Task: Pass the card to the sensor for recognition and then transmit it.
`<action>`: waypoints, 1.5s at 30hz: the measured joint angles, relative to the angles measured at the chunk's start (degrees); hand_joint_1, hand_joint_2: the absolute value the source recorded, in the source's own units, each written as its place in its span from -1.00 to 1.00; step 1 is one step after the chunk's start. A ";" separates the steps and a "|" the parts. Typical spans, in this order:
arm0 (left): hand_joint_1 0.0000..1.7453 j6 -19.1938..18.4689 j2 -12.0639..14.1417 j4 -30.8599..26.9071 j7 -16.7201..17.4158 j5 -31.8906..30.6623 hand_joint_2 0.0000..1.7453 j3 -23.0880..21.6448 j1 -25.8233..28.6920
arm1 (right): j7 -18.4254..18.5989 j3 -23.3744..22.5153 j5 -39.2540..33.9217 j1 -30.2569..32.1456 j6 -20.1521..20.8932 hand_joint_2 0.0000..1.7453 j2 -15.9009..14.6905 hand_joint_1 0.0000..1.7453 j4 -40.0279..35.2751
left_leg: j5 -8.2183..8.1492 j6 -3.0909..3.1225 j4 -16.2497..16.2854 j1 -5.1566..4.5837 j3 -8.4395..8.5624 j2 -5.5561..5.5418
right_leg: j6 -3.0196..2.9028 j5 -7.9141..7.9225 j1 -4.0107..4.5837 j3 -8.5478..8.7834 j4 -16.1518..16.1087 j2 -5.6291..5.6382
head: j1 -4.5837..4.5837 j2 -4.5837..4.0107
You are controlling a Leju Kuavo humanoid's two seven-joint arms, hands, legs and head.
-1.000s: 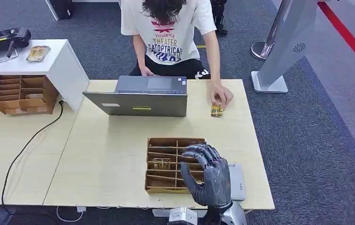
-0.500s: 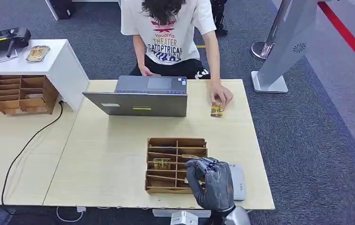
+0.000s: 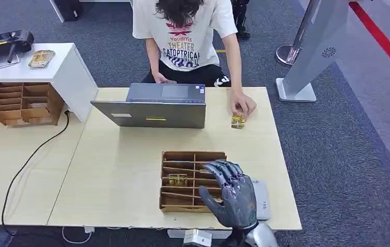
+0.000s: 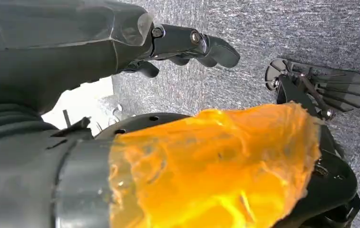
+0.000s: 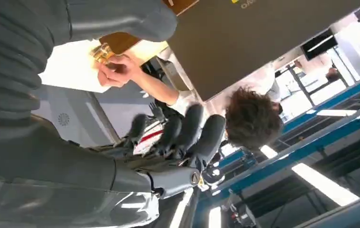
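The right hand [image 3: 232, 194] hovers over the right part of the brown divided tray [image 3: 182, 181] at the near edge of the light wooden surface [image 3: 120, 170]. Its fingers are spread apart and it holds nothing. One card [image 3: 177, 179] lies in a middle slot of the tray, at about 9 o'clock from the hand. The grey sensor [image 3: 261, 199] sits just beside the tray at its 3 o'clock, partly under the hand. At about 11 o'clock on the surface stands a laptop [image 3: 151, 106]. At about 1 o'clock a person's hand [image 3: 243, 107] touches another small card [image 3: 238, 121]. The left hand [image 4: 187, 45] hangs over grey carpet, fingers extended and holding nothing.
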 joint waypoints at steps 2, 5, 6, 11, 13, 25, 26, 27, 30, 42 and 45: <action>-1.00 0.00 0.00 0.00 0.00 -0.15 -1.00 0.00 0.00 | 0.79 0.50 0.85 -0.62 0.04 1.00 -0.06 -0.08 0.54 | 0.00 0.00 0.00 0.00 0.00 0.00 | 0.00 0.00 0.00 0.00 0.00 0.00 | -0.02 0.00; -1.00 -0.02 0.00 0.00 0.00 -0.31 -1.00 0.00 0.00 | 1.68 1.13 1.66 -1.78 0.28 1.00 -0.22 -0.08 1.29 | 0.00 0.00 0.00 0.00 0.01 0.00 | 0.00 0.00 0.00 0.00 0.00 0.00 | -0.02 0.00; -1.00 -0.04 0.00 0.00 0.00 -0.31 -1.00 0.00 0.00 | 1.70 1.35 1.77 -2.05 0.31 1.00 -0.26 -0.06 1.46 | 0.00 0.00 0.00 0.00 0.01 0.00 | 0.00 0.00 0.00 0.00 0.00 0.00 | 0.00 0.00; -1.00 -0.09 0.00 0.00 0.00 -0.39 -1.00 0.00 0.00 | 2.36 1.94 2.18 -3.02 0.57 1.00 -0.37 0.06 2.25 | 0.00 0.00 0.00 0.00 0.00 0.00 | 0.00 0.00 0.00 0.00 0.00 0.00 | -0.02 0.00; -1.00 -0.15 0.00 0.00 0.00 -0.55 -1.00 0.00 0.00 | 2.77 2.31 2.99 -3.80 0.98 1.00 -0.44 0.10 2.69 | 0.00 0.00 0.00 0.00 0.00 0.00 | 0.00 0.00 0.00 0.00 0.00 0.00 | 0.00 0.00; -1.00 -0.48 0.00 0.00 0.00 -1.42 -1.00 -0.02 -0.01 | 4.89 4.39 7.12 -9.42 3.50 1.00 -1.36 0.18 6.18 | 0.01 -0.01 0.01 0.00 0.01 0.00 | 0.00 0.01 0.00 0.00 0.00 0.00 | 0.00 0.00; -1.00 -0.50 0.00 0.00 0.00 -1.49 -1.00 -0.02 -0.01 | 5.07 4.48 7.19 -9.91 3.72 1.00 -1.38 0.28 6.49 | 0.01 -0.01 0.01 0.00 0.01 0.00 | 0.00 0.01 0.00 0.00 0.01 0.00 | -0.02 0.00; -1.00 -0.63 0.00 0.00 0.00 -1.53 -1.00 -0.02 -0.01 | 5.42 4.61 7.45 -10.45 4.26 1.00 -1.42 0.28 6.99 | 0.01 -0.01 0.01 0.00 0.01 0.00 | 0.00 0.01 0.00 0.00 0.01 0.00 | 0.00 0.00; -1.00 -0.79 0.00 0.00 0.02 -1.66 -1.00 -0.04 -0.02 | 5.75 4.74 7.93 -11.94 5.37 1.00 -1.53 0.16 8.41 | 0.01 -0.01 0.01 0.00 0.01 0.00 | 0.00 0.01 0.00 0.00 0.01 0.00 | 0.00 0.00; -1.00 -0.96 0.04 0.00 0.04 -1.51 -1.00 -0.02 -0.01 | 6.95 5.55 6.79 -14.57 8.63 1.00 -1.68 -0.06 12.00 | 0.01 -0.01 0.01 0.00 0.00 -0.01 | 0.00 0.01 0.00 0.00 0.01 0.00 | 0.00 0.00; -1.00 -0.96 0.09 0.00 0.04 -1.33 -1.00 -0.02 -0.01 | 7.12 5.55 5.44 -14.72 8.83 1.00 -1.73 -0.06 12.06 | 0.01 -0.01 0.01 0.00 0.01 -0.01 | 0.00 0.01 0.00 0.00 0.01 0.00 | 0.00 0.00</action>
